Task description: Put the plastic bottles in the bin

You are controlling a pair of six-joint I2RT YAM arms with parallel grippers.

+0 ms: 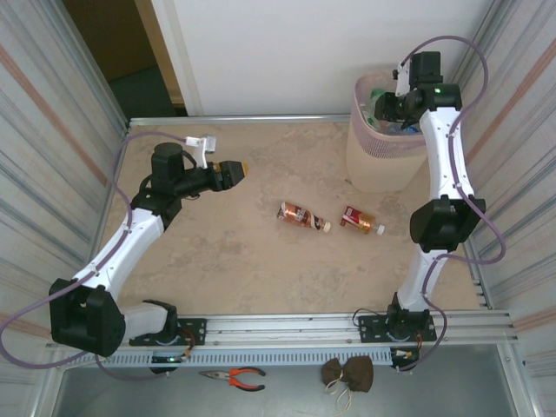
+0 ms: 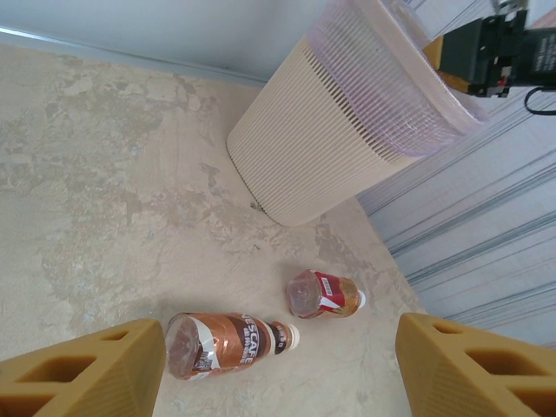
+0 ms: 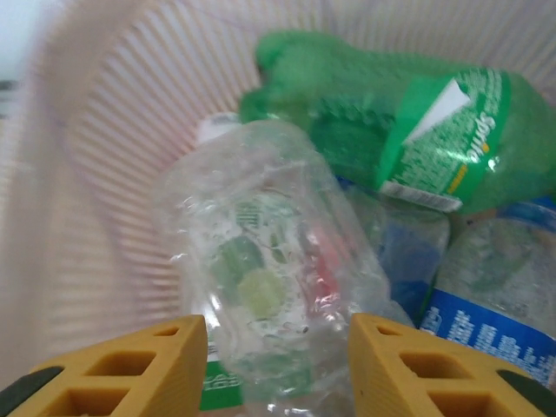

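Blocky right tool [image 3: 278, 347] frames crinkled clear bottle [image 3: 261, 261].

Beige mottled table [image 1: 217, 261] carries two plastic bottles lying on their sides near centre, brown-labelled bottle [image 1: 303, 216] beside red-labelled bottle [image 1: 360, 221], not touching; pink bin [image 1: 382, 161] upright at far right.

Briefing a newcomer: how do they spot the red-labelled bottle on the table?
Find the tall pale pink plastic bin at the far right. Two small plastic bottles lie before it: the red-labelled bottle is nearer the bin, the brown-labelled bottle farther left.
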